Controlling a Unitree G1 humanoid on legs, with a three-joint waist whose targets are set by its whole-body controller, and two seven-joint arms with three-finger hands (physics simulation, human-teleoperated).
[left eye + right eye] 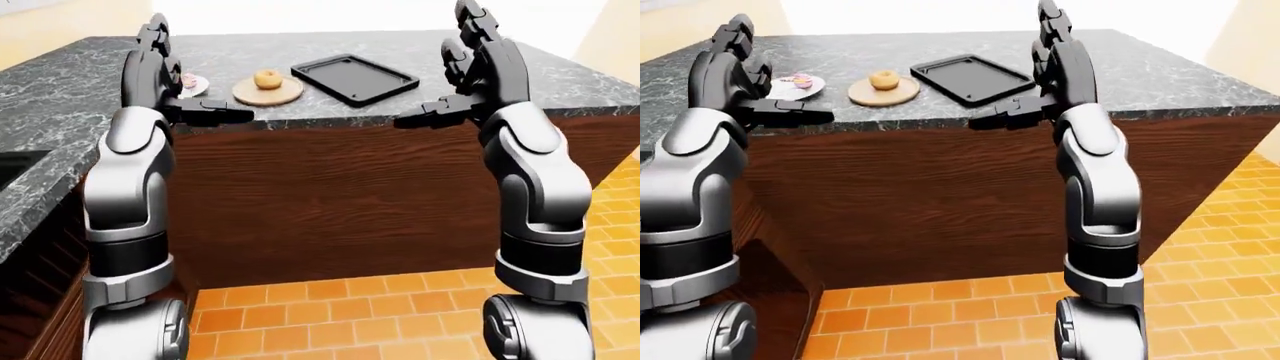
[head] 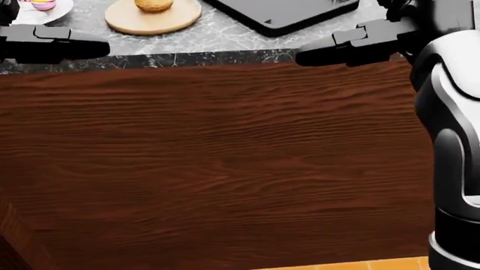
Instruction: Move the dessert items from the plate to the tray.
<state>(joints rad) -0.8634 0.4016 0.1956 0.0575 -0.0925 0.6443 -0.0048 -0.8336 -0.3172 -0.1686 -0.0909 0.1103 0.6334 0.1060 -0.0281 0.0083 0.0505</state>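
Observation:
A black tray lies on the dark marble counter. Left of the tray sits a round wooden plate carrying a golden pastry. Further left, a small white plate holds a pink dessert, partly hidden behind my left hand in the left-eye view. My left hand is raised at the counter's near edge, open and holding nothing. My right hand is raised to the right of the tray, also open and holding nothing. Neither hand touches any object.
The counter's brown wooden panel fills the head view below the marble edge. The counter continues along the left side of the left-eye view, with a dark recess in it. Orange floor tiles lie below.

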